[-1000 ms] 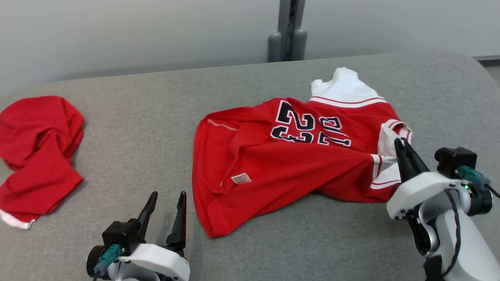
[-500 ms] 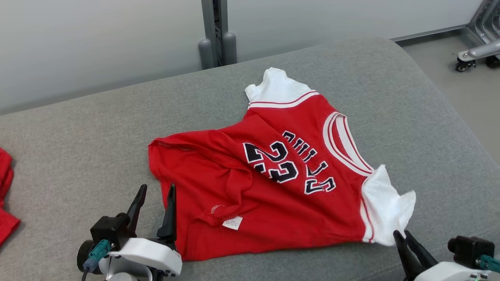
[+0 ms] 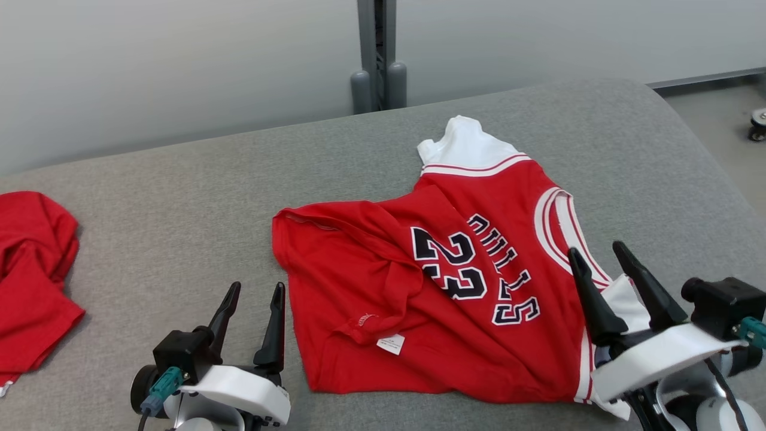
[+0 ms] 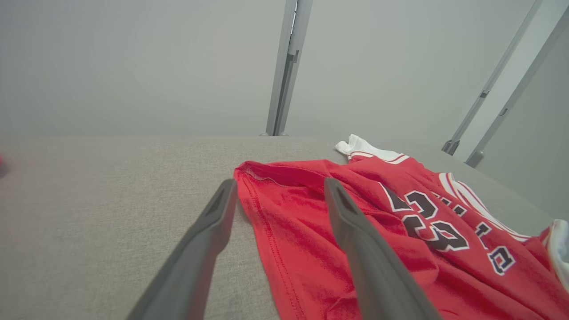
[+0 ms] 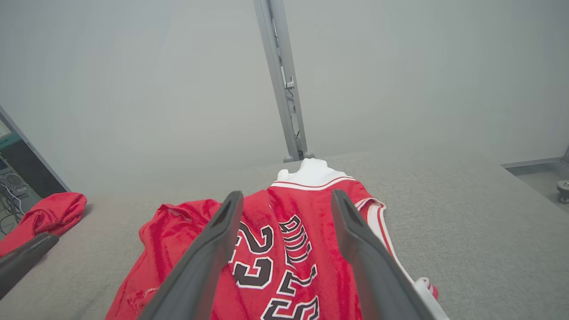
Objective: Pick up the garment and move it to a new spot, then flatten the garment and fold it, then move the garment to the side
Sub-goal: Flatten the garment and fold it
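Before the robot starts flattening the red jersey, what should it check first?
1. The right hand is open, holding nothing: ok.
2. The left hand is open, beside the hem: ok.
3. The jersey lies flat: not ok, folds bunch up near its label.
4. The whole jersey is on the grey padded surface: ok.
5. The other red garment is well apart from it: ok.
6. The layer underneath is smooth: cannot tell.
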Controlling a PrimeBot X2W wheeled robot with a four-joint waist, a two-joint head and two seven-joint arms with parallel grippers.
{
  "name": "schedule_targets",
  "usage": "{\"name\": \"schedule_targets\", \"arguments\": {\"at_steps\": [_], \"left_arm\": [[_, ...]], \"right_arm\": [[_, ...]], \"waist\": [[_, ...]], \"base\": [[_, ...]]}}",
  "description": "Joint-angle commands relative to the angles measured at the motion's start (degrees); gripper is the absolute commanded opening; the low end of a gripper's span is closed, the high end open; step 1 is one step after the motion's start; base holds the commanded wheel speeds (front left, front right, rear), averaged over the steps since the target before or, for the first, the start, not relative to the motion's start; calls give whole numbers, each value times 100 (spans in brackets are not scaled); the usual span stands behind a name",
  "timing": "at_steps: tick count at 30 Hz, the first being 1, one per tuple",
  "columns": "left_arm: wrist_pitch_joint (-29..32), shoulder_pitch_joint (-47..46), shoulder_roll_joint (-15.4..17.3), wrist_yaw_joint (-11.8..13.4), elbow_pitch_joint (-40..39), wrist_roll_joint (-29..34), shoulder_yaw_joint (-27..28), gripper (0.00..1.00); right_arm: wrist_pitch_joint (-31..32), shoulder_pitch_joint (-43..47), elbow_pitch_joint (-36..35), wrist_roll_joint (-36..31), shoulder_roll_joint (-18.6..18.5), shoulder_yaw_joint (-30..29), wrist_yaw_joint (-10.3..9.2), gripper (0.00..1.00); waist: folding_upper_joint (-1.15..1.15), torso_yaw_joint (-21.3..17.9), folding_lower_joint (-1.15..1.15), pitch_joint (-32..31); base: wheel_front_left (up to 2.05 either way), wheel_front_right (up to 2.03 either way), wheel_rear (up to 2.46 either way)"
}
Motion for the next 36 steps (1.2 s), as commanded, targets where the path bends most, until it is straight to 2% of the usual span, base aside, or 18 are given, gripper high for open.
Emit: {"name": "schedule_targets", "arguments": {"at_steps": [1,9,14,18,24,29,32,36], "left_arm": [[-23,11,25,20,-28,-45,-2,100],[-23,-19,24,-41,-136,-103,-123,100],[-23,-124,24,-91,-125,20,-103,100],[-23,-414,22,-175,-12,-70,-269,100],[16,-1461,26,-298,369,-271,-966,100],[620,-2151,29,-115,920,-759,-1250,100],[986,-2446,29,36,1285,-1120,-1241,100],[1171,-2679,27,187,1540,-1366,-1249,100]], "right_arm": [[-82,-57,-3,69,-28,12,-2,100],[-1094,-690,736,-55,-27,181,-2,100],[-1393,-795,1113,-48,-29,242,-2,100],[-1562,-933,1220,-59,-28,225,-2,100],[-1675,-1111,1033,-142,-30,288,-2,100],[-1736,-1195,852,-120,-25,449,-2,100],[-1784,-1227,799,34,-29,573,-2,100],[-1847,-1218,839,23,-28,551,-2,100]], "waist": [[0,140,0,-20],[0,654,0,133],[0,709,0,251],[0,561,0,442],[0,124,0,918],[0,-168,0,1205],[0,-332,0,1337],[0,-427,0,1426]], "base": [[0,0,0],[0,0,0],[0,0,0],[0,0,0],[0,0,0],[0,0,0],[0,0,0],[0,0,0]]}}
